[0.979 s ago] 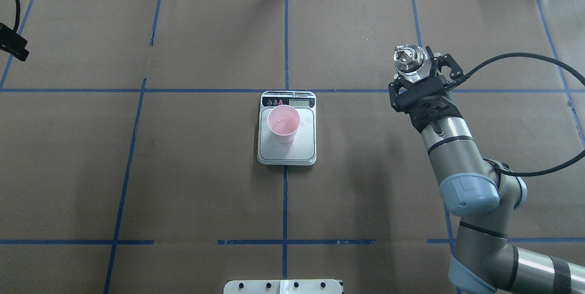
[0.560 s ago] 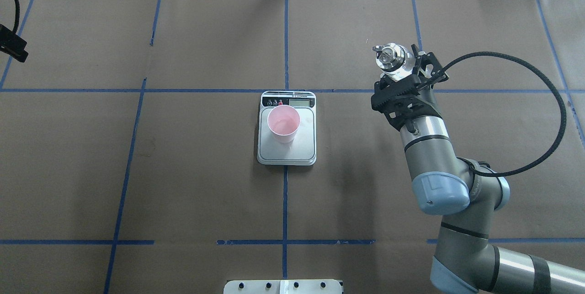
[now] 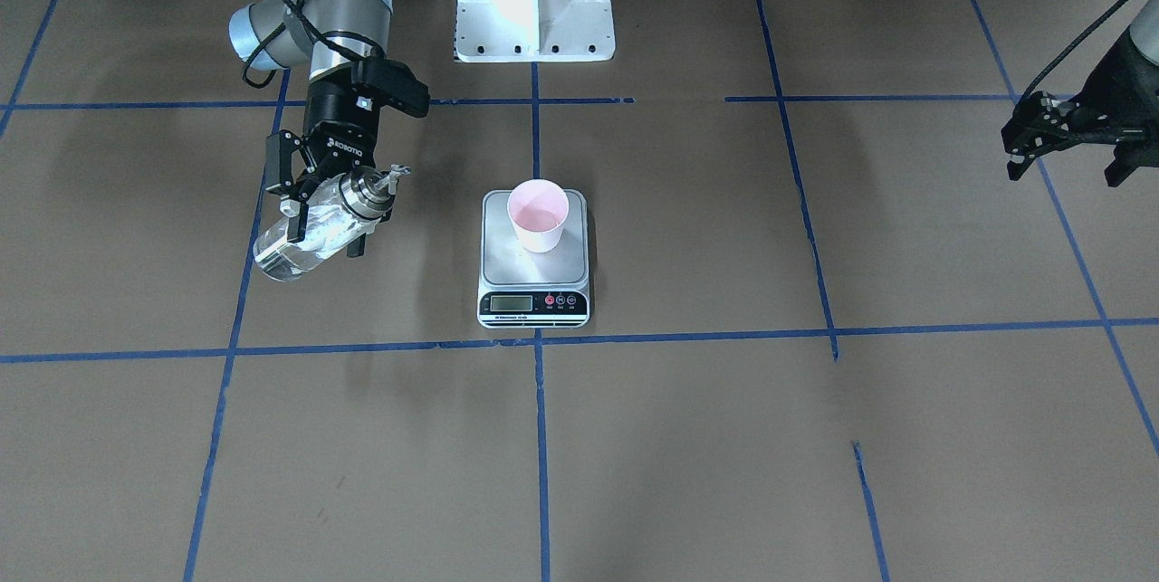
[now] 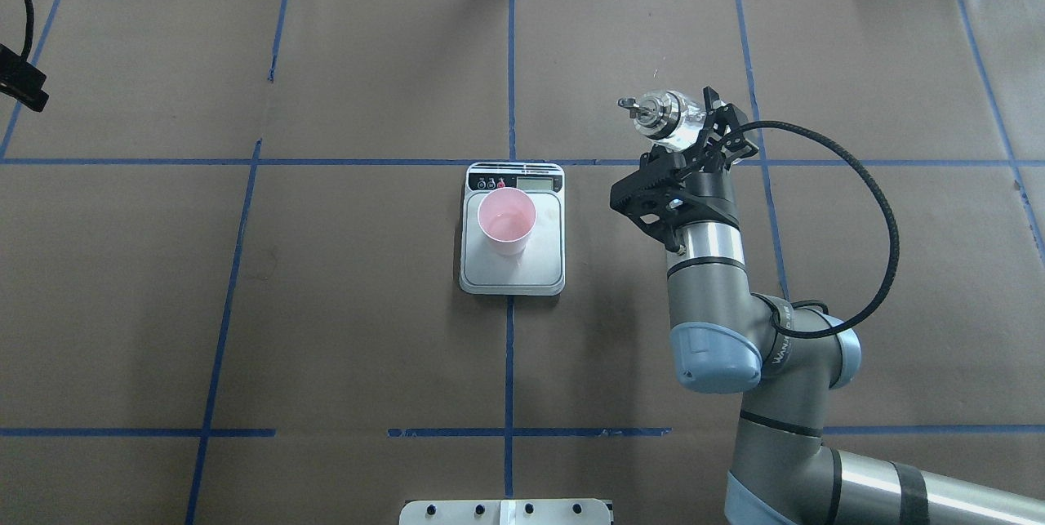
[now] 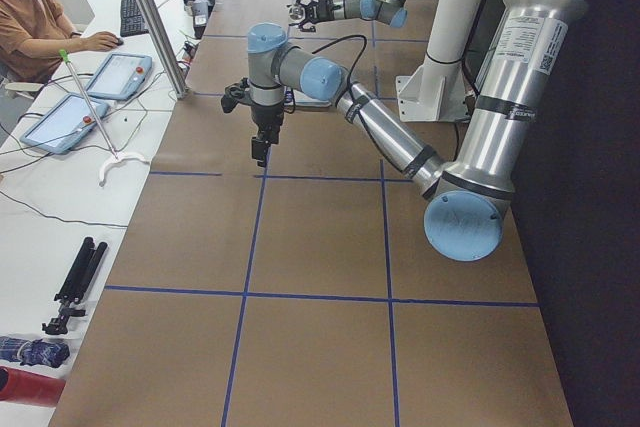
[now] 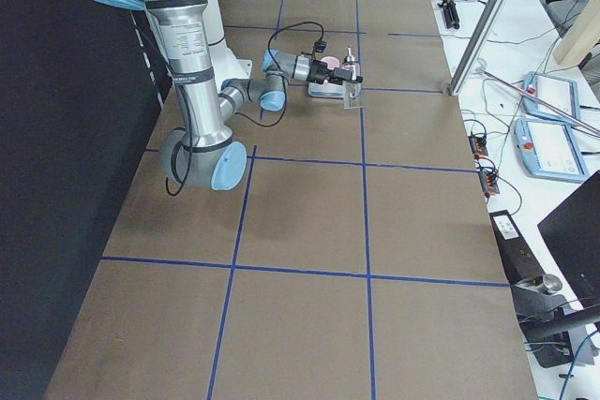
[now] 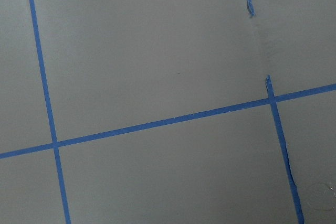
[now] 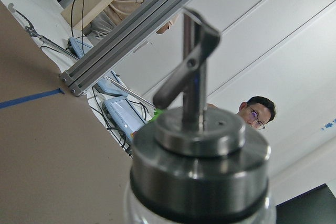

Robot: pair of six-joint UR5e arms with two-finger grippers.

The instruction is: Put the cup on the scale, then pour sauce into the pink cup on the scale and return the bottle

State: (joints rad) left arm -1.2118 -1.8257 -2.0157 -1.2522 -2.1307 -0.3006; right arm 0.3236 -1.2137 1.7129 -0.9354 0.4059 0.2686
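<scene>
The pink cup (image 4: 506, 219) stands upright on the steel scale (image 4: 540, 264), toward its display end; both also show in the front view, cup (image 3: 538, 215) and scale (image 3: 534, 279). My right gripper (image 4: 684, 133) is shut on the clear glass bottle (image 4: 665, 115) and holds it in the air to the right of the scale. The bottle (image 3: 308, 238) is tilted, its silver spout toward the cup. The spout fills the right wrist view (image 8: 197, 129). My left gripper (image 3: 1061, 173) hangs open and empty far off at the table's left side.
The white robot base (image 3: 534, 3) stands at the table's near edge behind the scale. Blue tape lines (image 4: 509, 60) grid the brown paper cover. An operator (image 5: 40, 17) sits at a side bench with tablets.
My right arm has swung left toward the scale with the bottle. The bottle has tipped a little further, spout toward the cup. Cup, scale and left arm have not moved.
</scene>
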